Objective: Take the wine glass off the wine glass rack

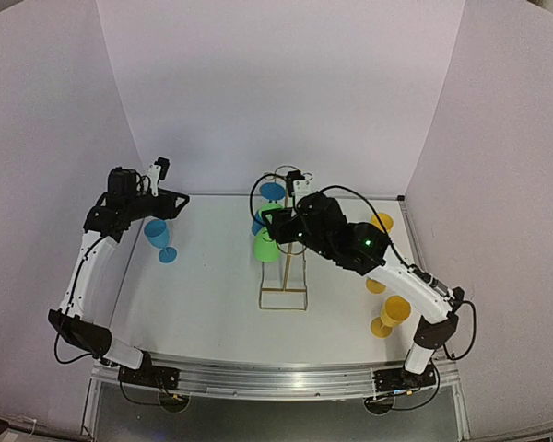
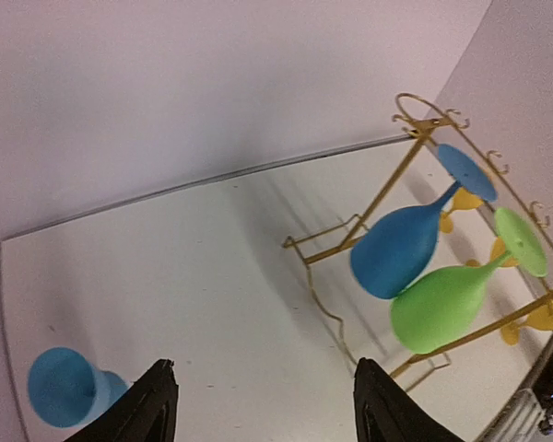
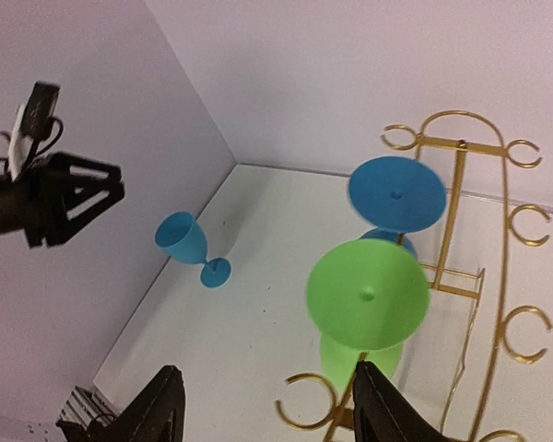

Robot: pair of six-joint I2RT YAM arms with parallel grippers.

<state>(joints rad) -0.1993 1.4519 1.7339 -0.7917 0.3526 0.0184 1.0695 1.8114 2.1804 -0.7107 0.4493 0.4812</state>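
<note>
The wine glass rack is standing at the middle of the table. A blue wine glass and a green wine glass are hanging on its 9 o'clock side, the blue one nearer 12. The right gripper is hovering against the rack's upper part, just beside the green glass; contact cannot be told. Well apart at the rack's 9 o'clock, a second blue glass is standing on the table, the left gripper hanging near its 12 o'clock. Yellow glasses are sitting at the rack's 3 to 4 o'clock.
</note>
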